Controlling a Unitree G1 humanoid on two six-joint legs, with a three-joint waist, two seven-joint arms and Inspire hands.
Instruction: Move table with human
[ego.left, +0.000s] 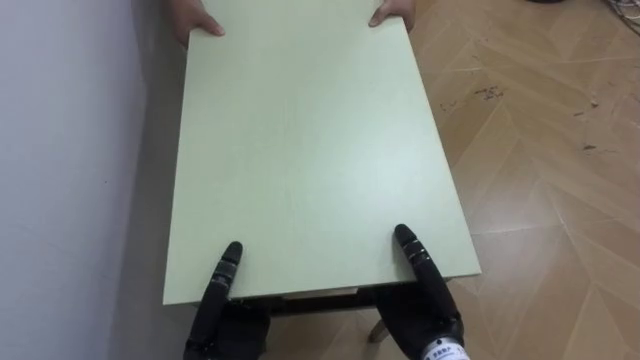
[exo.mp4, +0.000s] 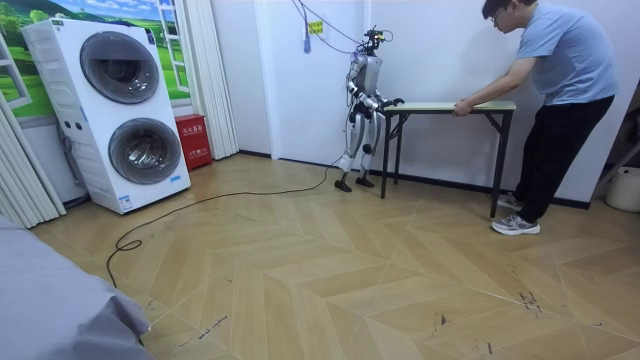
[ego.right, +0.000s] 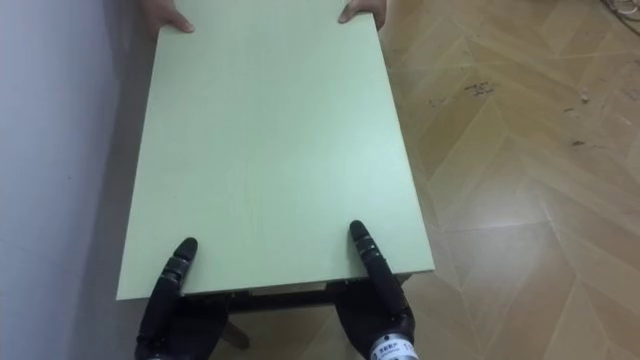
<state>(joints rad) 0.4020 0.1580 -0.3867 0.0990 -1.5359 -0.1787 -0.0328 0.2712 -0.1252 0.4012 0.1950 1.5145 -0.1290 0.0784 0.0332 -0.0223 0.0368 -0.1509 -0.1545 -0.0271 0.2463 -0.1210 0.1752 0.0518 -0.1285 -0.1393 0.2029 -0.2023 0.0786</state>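
**Student:** What holds the tabletop (ego.left: 300, 140) at its near end?

**Tutor:** Two grasps. The left robot hand (ego.left: 224, 275), at 7 o'clock in the eye view, and the right robot hand (ego.left: 420, 268), at 5 o'clock, each clamp the near edge. The thumb lies on top and the rest is tucked beneath, out of sight. At the far edge, a person's hands (ego.left: 196, 22) hold the corners at 11 and 1 o'clock. The room view shows the tabletop level on its legs between robot and person (exo.mp4: 560, 90).

**Student:** What could go wrong from here?

**Tutor:** Probably three things. Only the thumbs bear on the smooth top, so a lift or pull could slip the edge out of the grasp. If the two ends rise or move unevenly, the tabletop would tilt and load one side. A drift toward 9 o'clock would scrape its long edge along the wall (ego.left: 60, 150), which runs just beside it.

**Student:** And the surroundings?

**Tutor:** Open wooden floor (ego.left: 550, 170) lies at 3 o'clock, the likely way out. In the room view, stacked washers (exo.mp4: 115, 110) stand well apart at 9 o'clock. The wall alone hems the tabletop in.
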